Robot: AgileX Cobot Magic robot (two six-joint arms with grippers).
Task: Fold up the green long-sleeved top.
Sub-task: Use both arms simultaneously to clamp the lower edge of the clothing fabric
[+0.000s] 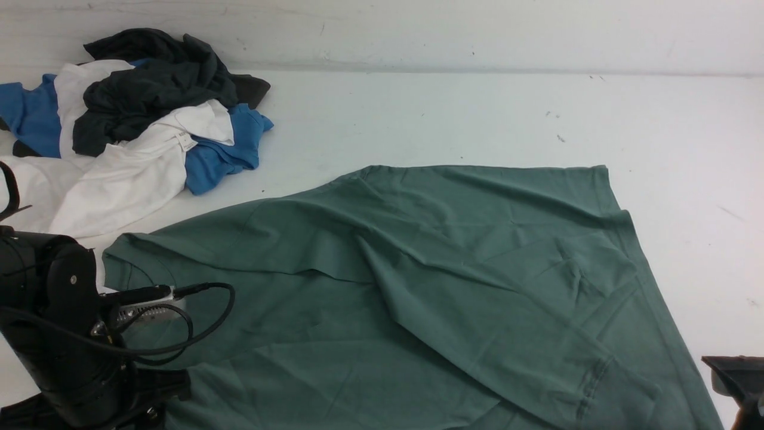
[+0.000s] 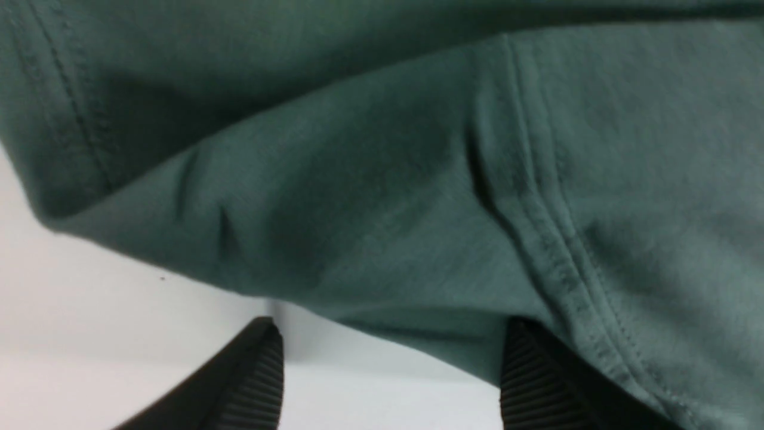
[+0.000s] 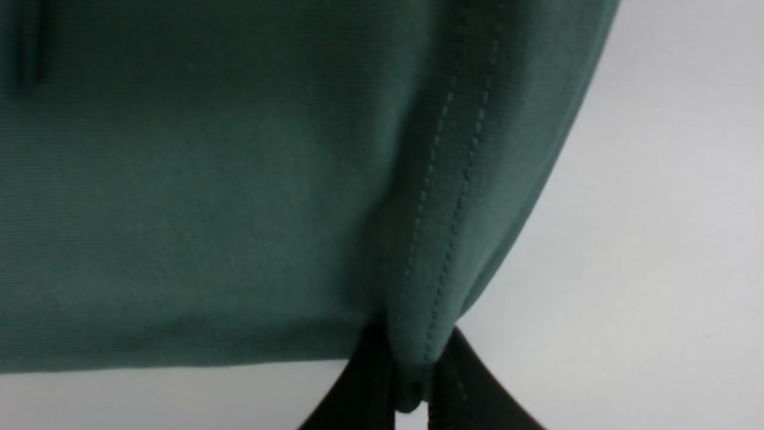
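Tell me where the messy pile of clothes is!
In the front view, the clothes pile sits at the far left of the white table, on the robot's left, just beyond the green long-sleeved top.

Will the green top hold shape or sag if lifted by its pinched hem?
Probably sags: the green top lies in soft creases and bends limply at the right gripper. Pushed, it would likely bunch, not slide whole.
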